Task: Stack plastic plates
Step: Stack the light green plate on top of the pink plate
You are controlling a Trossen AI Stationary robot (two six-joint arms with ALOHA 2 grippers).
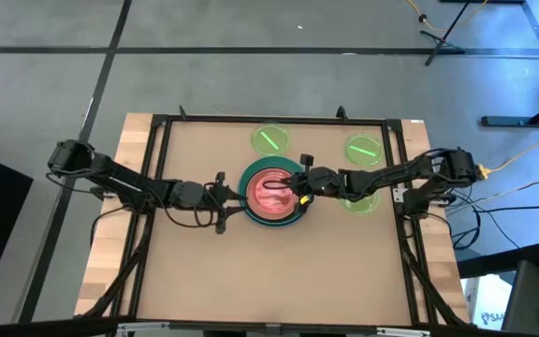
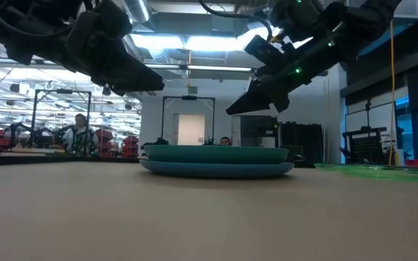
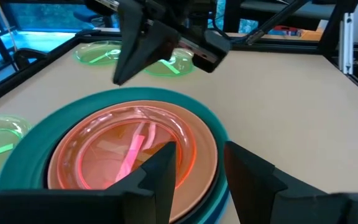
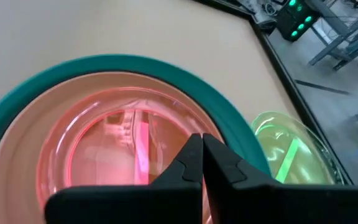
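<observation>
Centre of the bench: blue plate at the bottom, teal plate on it, peach plate inside, pink-red plate on top. Three green plates lie apart behind the stack and to its right. Right gripper hangs over the stack's rim, fingers pressed together, holding nothing. Left gripper waits beside the stack, fingers parted.

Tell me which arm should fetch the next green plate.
Right, probably. The right tool hovers shut over the stack's right edge, and all three green plates lie on its side or behind the stack. The left tool waits open at the stack's left edge.
</observation>
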